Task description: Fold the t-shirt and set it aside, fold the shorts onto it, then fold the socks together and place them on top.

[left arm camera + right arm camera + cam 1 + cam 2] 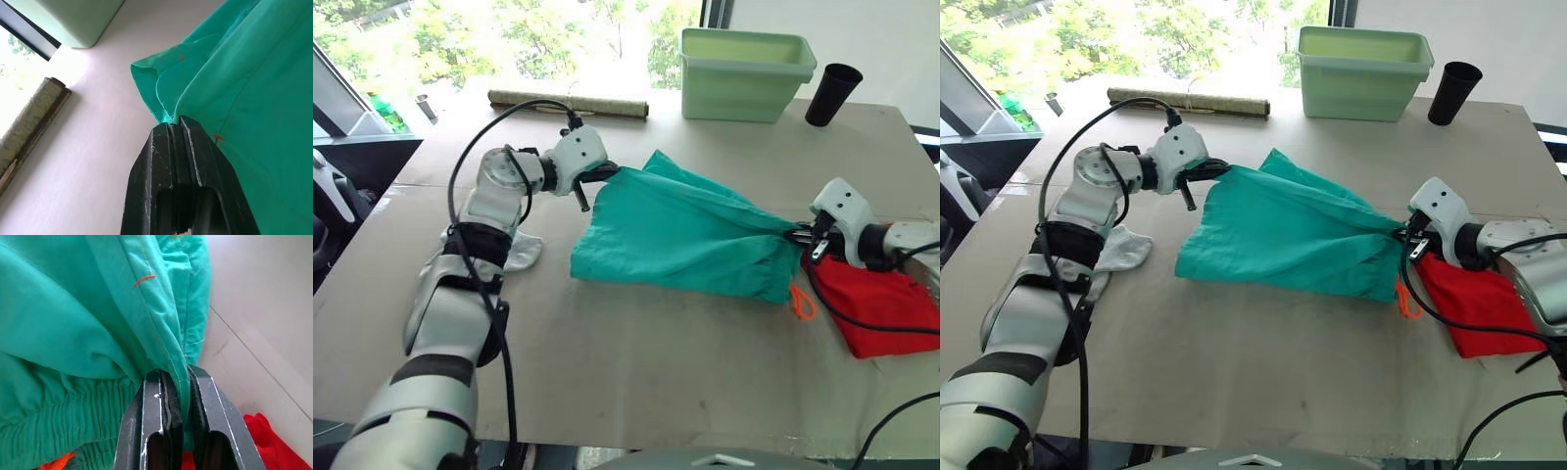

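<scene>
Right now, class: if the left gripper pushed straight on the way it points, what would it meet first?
The left gripper is shut on the shorts, so it meets that teal cloth at once.

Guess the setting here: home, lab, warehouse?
Likely a lab or test room: a cardboard-covered table by a big window, staged props such as a green bin, and both grippers holding the shorts.

The teal shorts (pixel 680 235) hang stretched across the middle of the frame, lifted at both ends, an orange drawstring loop (pixel 802 305) dangling at their lower right. The red t-shirt (pixel 879 305) lies folded at the right edge. A grey-white sock (pixel 524 253) lies at centre left
</scene>
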